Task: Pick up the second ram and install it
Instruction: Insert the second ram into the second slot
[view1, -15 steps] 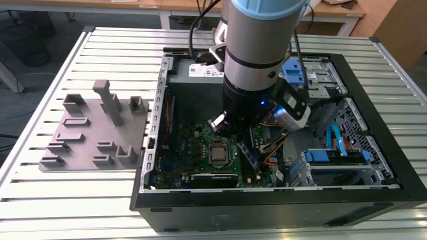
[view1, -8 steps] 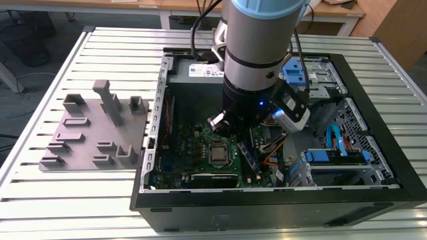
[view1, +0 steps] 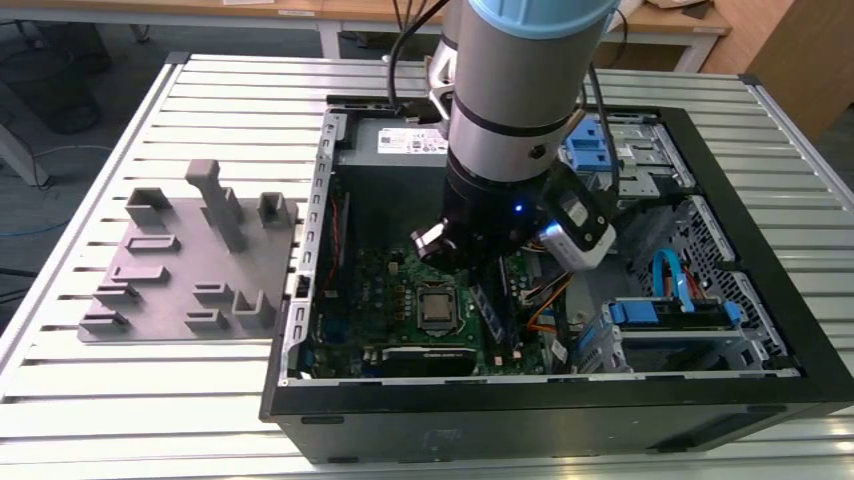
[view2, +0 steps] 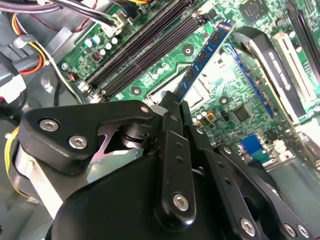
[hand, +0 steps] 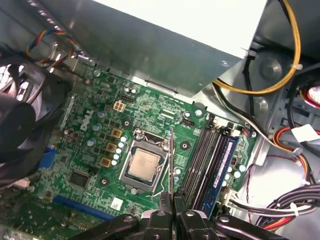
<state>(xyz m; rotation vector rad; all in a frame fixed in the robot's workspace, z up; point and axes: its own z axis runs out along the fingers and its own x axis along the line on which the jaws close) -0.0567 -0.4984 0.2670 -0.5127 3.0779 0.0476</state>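
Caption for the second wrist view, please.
Gripper shut on the second ram, held edge-on above the motherboard near its empty memory slots.

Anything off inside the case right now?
Nothing looks spilled or broken. The second ram is clamped in the gripper, above the board near the processor, not seated in a slot. Another stick sits in a slot.

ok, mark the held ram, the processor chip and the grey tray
ram (view2: 202, 57), second wrist view, middle of its blue edge.
processor chip (hand: 142, 165), first wrist view, centre of the silver lid.
grey tray (view1: 160, 275), exterior view, bare flat base.
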